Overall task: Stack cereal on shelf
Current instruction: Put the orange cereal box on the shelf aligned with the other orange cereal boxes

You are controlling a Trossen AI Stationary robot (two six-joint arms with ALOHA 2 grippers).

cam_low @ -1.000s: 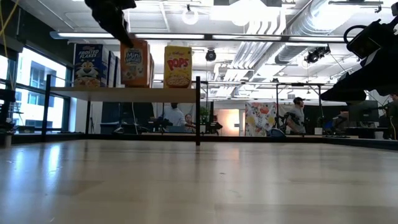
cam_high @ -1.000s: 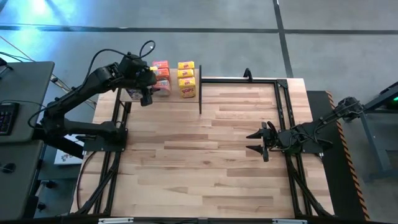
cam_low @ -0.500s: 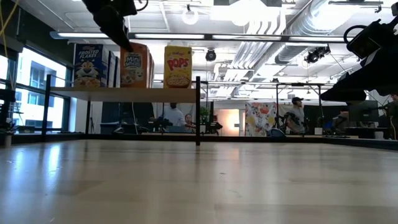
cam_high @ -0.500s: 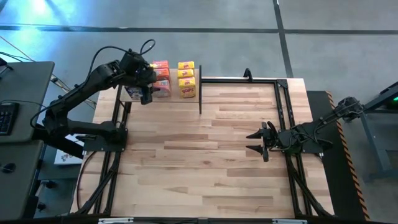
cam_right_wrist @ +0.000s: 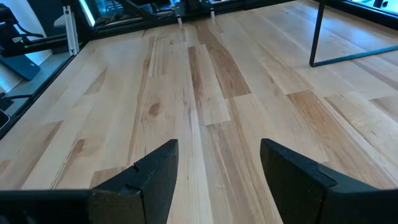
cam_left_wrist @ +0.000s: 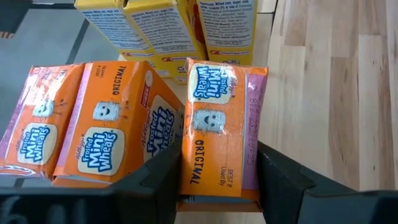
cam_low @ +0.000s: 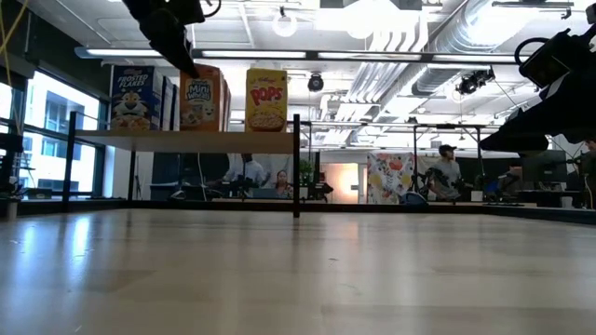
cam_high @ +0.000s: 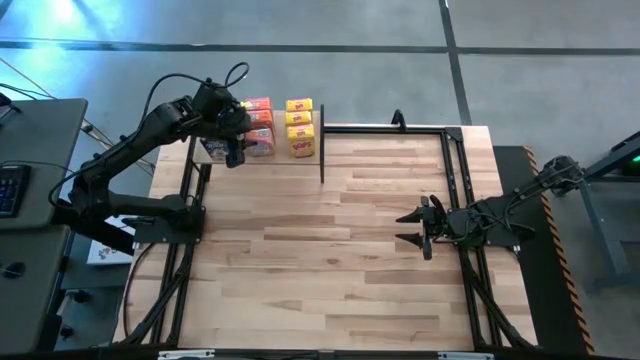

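Count on the shelf [cam_low: 186,138]: three orange boxes [cam_left_wrist: 99,124], three yellow boxes [cam_high: 300,125], blue boxes [cam_low: 133,96] partly hidden by the left arm, number unclear. Left gripper [cam_left_wrist: 217,180] over the shelf at the table's far left corner, fingers [cam_left_wrist: 158,171] either side of the front orange box [cam_left_wrist: 221,124], seemingly touching it. Right gripper [cam_high: 412,227] spread, idle above the table [cam_high: 330,260], right of centre.

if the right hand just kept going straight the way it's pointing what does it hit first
The table: the right hand, fingers open, points across bare tabletop. The first thing in line looks like the tabletop itself, a short way ahead, though depth is hard to judge. The shelf post stands off to one side.
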